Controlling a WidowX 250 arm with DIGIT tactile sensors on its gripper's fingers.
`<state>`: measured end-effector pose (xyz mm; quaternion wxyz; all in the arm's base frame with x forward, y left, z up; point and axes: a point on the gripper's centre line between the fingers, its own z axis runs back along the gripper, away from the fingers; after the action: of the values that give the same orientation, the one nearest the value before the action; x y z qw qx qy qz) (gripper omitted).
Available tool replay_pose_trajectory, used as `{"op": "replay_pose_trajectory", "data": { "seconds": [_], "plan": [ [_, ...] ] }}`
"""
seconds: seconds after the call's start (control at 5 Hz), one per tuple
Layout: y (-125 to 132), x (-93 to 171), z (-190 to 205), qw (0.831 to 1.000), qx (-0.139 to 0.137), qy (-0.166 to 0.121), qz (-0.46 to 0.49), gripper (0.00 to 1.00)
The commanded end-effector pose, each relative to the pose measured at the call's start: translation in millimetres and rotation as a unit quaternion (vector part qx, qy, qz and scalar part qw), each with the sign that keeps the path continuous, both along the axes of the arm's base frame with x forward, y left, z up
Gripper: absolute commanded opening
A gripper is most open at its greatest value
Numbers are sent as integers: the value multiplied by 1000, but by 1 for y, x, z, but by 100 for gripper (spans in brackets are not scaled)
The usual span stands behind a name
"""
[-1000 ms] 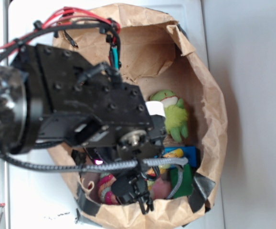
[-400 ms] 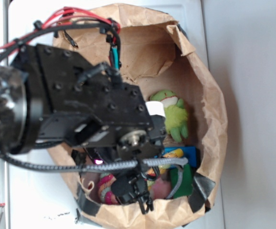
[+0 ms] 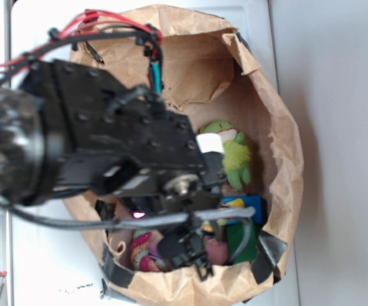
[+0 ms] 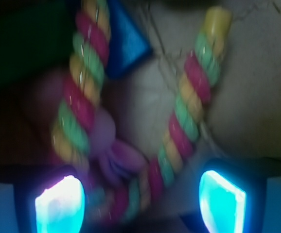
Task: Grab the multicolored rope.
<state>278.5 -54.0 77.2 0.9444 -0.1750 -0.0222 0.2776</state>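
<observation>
The multicolored rope (image 4: 184, 121) lies at the bottom of the brown paper bag (image 3: 279, 140), bent into a loose U whose two arms run up and away from the gripper (image 4: 140, 201) in the wrist view, one arm (image 4: 82, 82) to one side and the other ending in a yellow tip near the bag's pale floor. The bend of the U sits low between the two glowing fingers (image 4: 60, 204), which stand spread well apart with nothing pinched, one on either side of the bend. A blue block (image 4: 126, 46) lies just beside the first arm, and a soft purple thing (image 4: 114, 153) rests touching the rope near the bend; what it is cannot be made out in the blur. In the exterior view the rope (image 3: 142, 252) shows only partly under the arm, in the near end of the bag, with one end close to the green frog plush's feet. The rope looks like thick twisted cotton: light, soft, squashy and rough enough not to slip, so it should flex and dangle once lifted. The bend between the fingers seems the best place to close, squeezing the strand firmly while keeping clear of the purple thing.
</observation>
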Motion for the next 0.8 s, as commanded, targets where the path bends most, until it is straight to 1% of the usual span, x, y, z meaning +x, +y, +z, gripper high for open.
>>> {"op": "replay_pose_trajectory", "data": {
  "seconds": [0.0,0.2,0.4,0.6],
  "plan": [
    [-4,28,23,999,-51,-11,-14,100],
    [-9,26,30,998,-65,-16,-19,100],
    [-12,18,43,996,-77,-27,-35,100],
    [-16,15,34,997,-64,-34,-34,100]
  ]
}}
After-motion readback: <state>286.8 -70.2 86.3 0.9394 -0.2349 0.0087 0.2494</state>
